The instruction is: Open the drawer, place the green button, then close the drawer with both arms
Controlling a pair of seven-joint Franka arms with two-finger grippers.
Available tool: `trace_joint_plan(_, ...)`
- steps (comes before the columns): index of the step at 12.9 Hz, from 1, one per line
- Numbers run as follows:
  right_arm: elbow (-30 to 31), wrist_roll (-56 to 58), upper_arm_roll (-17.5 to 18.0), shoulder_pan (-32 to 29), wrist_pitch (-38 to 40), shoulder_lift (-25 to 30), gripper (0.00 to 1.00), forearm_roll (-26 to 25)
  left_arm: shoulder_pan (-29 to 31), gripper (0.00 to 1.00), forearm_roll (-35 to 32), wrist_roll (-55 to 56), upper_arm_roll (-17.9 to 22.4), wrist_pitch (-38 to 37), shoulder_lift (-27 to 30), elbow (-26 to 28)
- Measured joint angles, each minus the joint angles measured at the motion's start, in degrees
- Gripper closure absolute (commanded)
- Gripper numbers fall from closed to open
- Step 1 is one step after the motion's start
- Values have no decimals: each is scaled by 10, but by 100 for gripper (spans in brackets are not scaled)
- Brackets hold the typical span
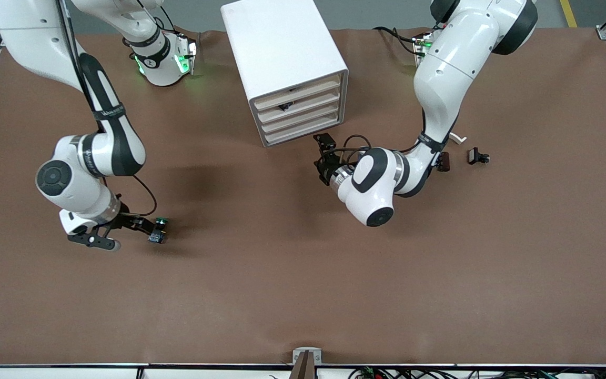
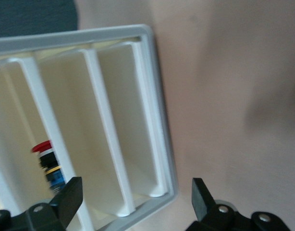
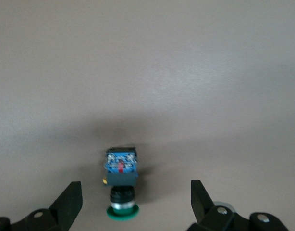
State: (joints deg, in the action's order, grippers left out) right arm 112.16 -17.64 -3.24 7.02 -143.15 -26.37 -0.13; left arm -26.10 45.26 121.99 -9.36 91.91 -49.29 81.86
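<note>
The button (image 1: pixel 159 230) lies on its side on the brown table toward the right arm's end; it has a green cap, a black middle and a blue base (image 3: pixel 121 166). My right gripper (image 1: pixel 135 234) hangs well above it, open, and its fingers (image 3: pixel 70 197) do not touch it. The white drawer unit (image 1: pixel 282 58) stands at the middle of the table's far edge, with several beige open compartments (image 1: pixel 300 113). My left gripper (image 1: pixel 323 157) is open in front of the unit's lower corner (image 2: pixel 159 144) and holds nothing.
A red-capped part (image 2: pixel 46 161) sits inside one compartment of the unit. Small black parts (image 1: pixel 477 156) and a white arc (image 1: pixel 456 138) lie toward the left arm's end. A metal clamp (image 1: pixel 306 360) is fixed at the table's nearest edge.
</note>
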Motion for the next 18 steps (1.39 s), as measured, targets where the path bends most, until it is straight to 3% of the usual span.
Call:
trace_joint_plan(2, 0, -10, 0, 7, -34, -22, 0, 0, -7, 0, 18, 31, 0, -21, -12, 0)
trace_joint_plan(4, 0, -11, -1, 7, -57, -41, 0, 0, -18, 10, 44, 43, 0, -41, -26, 1)
trace_joint_plan(10, 0, -27, -2, 7, -87, -70, 0, 0, -31, 25, 73, 47, 0, -61, -52, 1)
trace_joint_plan(11, 0, -30, -1, 7, -87, -71, 16, 0, -32, 29, 73, 47, 0, -64, -53, 1)
trace_joint_plan(13, 0, -35, -1, 7, -87, -72, 67, 0, -38, 34, 73, 47, 0, -67, -56, 1)
trace_joint_plan(14, 0, -37, -1, 7, -86, -73, 83, 0, -42, 39, 73, 47, 0, -67, -59, 1)
trace_joint_plan(16, 0, -46, 0, 8, -86, -73, 100, 0, -51, 41, 73, 47, 0, -67, -66, 1)
trace_joint_plan(18, 0, -61, 0, 12, -85, -73, 100, 0, -56, 50, 73, 47, 0, -67, -71, 1)
